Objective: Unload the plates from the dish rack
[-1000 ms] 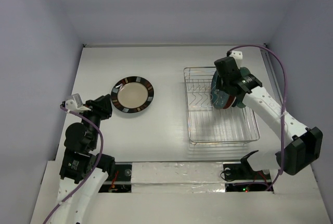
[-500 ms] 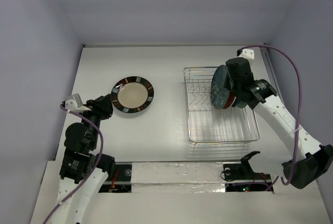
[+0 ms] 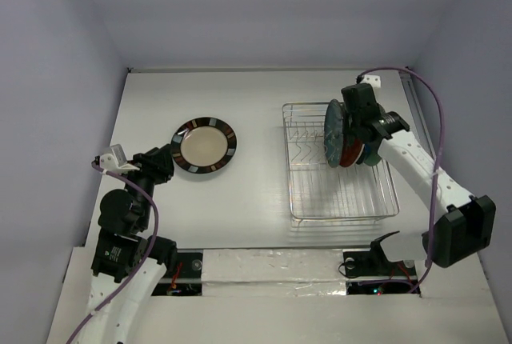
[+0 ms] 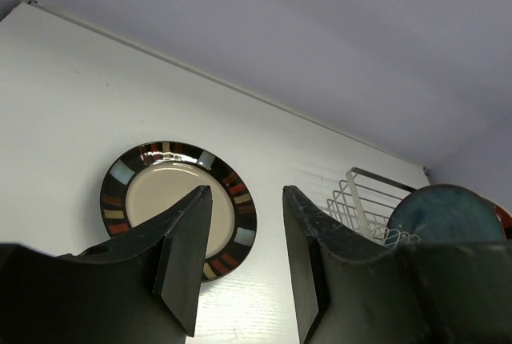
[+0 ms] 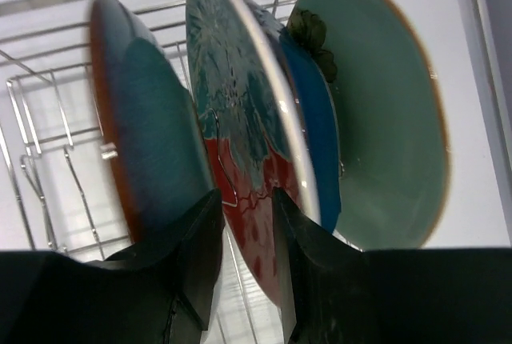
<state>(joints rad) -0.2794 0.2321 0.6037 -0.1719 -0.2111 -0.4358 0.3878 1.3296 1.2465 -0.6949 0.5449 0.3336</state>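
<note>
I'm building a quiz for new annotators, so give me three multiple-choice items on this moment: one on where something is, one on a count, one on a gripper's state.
1. Where is the cream plate? A flat on the table, left of the dish rack; B standing in the rack; C in a gripper.
2. How many dishes stand in the rack? A two; B four; C six.
3. The left gripper is: A shut on the rack; B shut on a plate; C open, holding nothing.
Key: 1 A, the top view shows it lying apart from the rack; 2 B, the right wrist view shows teal-blue plate, red flower plate, navy dish, mint plate; 3 C, its jaws stand apart with nothing between.
</note>
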